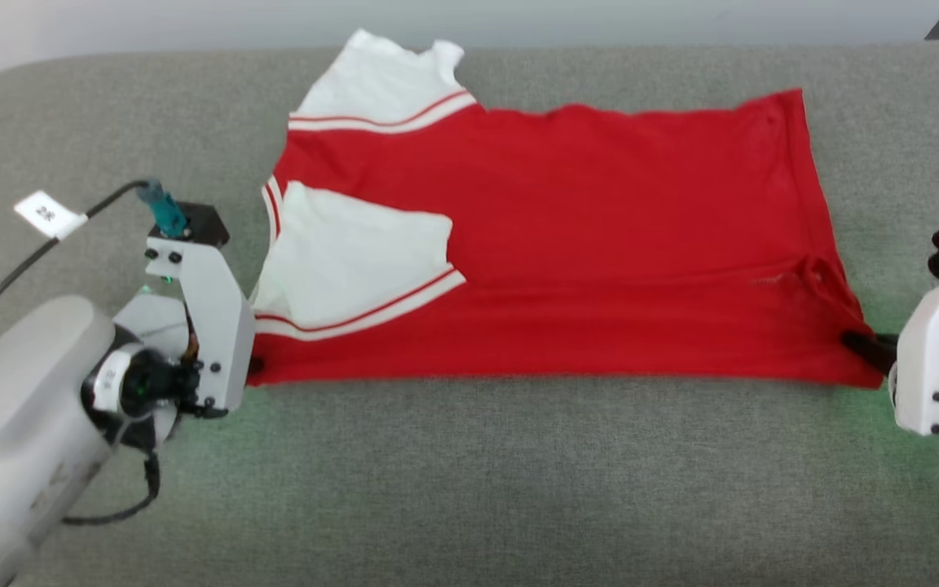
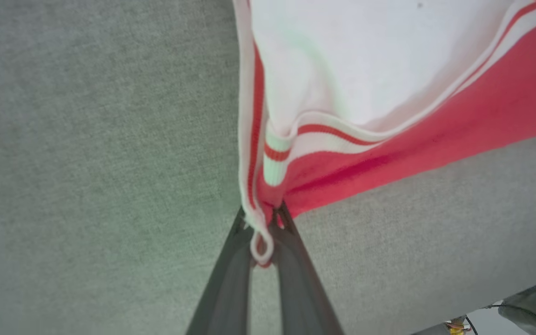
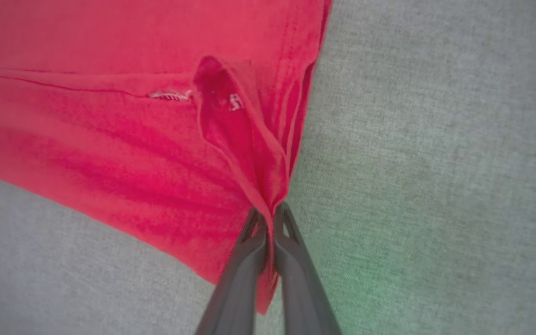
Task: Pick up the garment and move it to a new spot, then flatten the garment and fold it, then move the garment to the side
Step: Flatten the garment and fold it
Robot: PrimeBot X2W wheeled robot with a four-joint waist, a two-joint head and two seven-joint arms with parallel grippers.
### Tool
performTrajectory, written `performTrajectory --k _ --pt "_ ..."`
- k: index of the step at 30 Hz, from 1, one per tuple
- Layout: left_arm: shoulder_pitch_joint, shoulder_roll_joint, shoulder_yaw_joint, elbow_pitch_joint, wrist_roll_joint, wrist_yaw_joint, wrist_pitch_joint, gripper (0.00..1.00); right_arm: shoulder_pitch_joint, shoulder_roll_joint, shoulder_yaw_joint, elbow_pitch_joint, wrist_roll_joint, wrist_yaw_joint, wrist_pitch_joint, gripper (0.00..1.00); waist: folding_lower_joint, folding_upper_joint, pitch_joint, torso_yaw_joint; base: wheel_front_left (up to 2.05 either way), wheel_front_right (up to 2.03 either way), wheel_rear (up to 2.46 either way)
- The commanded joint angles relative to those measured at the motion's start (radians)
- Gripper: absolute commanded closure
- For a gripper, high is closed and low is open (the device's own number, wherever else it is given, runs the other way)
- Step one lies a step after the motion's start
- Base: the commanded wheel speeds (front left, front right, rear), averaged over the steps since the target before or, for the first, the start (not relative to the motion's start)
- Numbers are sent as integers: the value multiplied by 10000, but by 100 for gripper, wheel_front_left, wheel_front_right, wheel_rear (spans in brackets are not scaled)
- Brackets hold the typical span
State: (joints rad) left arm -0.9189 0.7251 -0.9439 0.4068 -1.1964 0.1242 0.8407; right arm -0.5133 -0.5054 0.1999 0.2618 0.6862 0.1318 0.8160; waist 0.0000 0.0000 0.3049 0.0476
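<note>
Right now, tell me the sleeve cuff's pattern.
The sleeve cuff: white with a red stripe, clearest in left wrist view.

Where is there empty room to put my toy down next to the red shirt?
The wide strip of grey fabric surface nearer than the red-and-white jersey shirt, between the left gripper and right gripper, is bare. Crowded: the shirt's two near corners, each pinched by a gripper.

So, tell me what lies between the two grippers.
In the head view the garment spans that stretch, its near edge running from the left gripper to the right gripper, both shut on it.
</note>
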Motion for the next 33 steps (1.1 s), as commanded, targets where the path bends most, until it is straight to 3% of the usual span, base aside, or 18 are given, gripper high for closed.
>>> performTrajectory --k 1,8,16,17,18,19,20,21,22,23,33 --pt "287 359 -46 -451 52 314 169 100 362 -220 -129 -273 66 -22 242 100 0 0 -137 15 0 0 0" --pt "1100 1120 -135 -2349 -80 1239 415 100 1317 -327 -649 -1321 -14 -20 860 100 0 0 -211 -7 0 0 0" --pt "1706 1069 -245 -2764 -269 1687 363 100 1756 126 -793 -1683 -375 -19 954 100 0 0 -92 -81 0 0 0" --pt "1735 1030 -268 -2736 -250 1698 343 98 1764 169 -764 -1671 -376 -19 972 100 0 0 -77 -88 0 0 0" --pt "1762 978 -262 -2694 -273 1693 292 83 1758 198 -732 -1666 -382 -19 979 100 0 0 -66 -97 0 0 0" --pt "1770 933 -238 -2659 -283 1685 226 71 1724 209 -696 -1720 -379 -19 906 96 0 0 -53 -101 0 0 0" --pt "1771 910 -200 -2606 -250 1694 134 57 1674 231 -693 -1733 -386 -19 836 72 0 0 -43 -114 0 0 0" --pt "1765 891 -182 -2559 -198 1699 57 30 1638 244 -680 -1728 -400 -19 799 60 0 0 -34 -123 0 0 0" --pt "1742 885 -172 -2524 -161 1691 16 5 1609 238 -676 -1731 -421 -19 778 25 0 0 -29 -126 0 0 0" --pt "1692 924 -163 -2501 -99 1681 -43 0 1575 247 -684 -1760 -426 -19 719 0 0 0 -27 -138 0 0 0" --pt "783 1550 86 -3095 396 1840 118 0 1496 293 -1013 -2371 -545 -17 368 0 0 0 -49 -276 0 0 0"
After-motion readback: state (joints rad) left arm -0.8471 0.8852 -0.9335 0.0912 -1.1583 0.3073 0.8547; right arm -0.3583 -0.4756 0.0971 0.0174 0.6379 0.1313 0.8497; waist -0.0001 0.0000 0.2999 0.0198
